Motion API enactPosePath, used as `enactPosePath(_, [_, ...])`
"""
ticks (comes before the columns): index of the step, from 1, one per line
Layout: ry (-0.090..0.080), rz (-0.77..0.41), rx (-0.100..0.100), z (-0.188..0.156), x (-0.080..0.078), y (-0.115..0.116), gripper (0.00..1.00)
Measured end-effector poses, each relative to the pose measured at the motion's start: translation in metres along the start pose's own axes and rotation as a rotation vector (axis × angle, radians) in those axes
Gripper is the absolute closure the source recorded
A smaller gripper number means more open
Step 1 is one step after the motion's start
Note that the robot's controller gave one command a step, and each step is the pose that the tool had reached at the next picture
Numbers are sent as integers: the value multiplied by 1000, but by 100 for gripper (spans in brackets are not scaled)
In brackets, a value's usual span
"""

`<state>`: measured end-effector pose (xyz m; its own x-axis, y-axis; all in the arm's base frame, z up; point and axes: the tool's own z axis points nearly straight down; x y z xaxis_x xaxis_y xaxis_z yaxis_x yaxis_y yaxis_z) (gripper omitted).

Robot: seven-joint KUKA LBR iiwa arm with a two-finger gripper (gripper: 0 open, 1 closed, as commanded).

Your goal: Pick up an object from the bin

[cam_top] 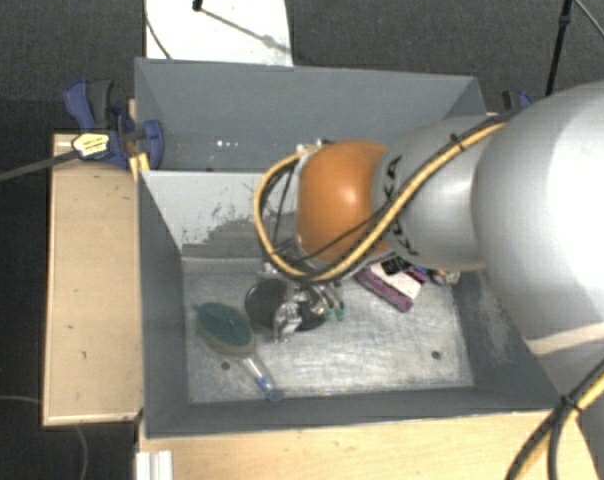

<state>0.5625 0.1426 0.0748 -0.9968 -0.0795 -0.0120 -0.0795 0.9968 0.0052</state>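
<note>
While claw (304, 313) hangs low; green oval pad (225, 326) just left; grip cannot tell

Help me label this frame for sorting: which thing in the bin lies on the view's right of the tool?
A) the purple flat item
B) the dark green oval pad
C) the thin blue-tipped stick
A: the purple flat item lies to the right of the tool, partly under the arm, while the green oval pad and the blue-tipped stick lie to its left.
</note>
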Motion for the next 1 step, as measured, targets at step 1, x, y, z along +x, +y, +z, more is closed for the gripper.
enactPosePath(1, [3,1,3,-139,14,5,100])
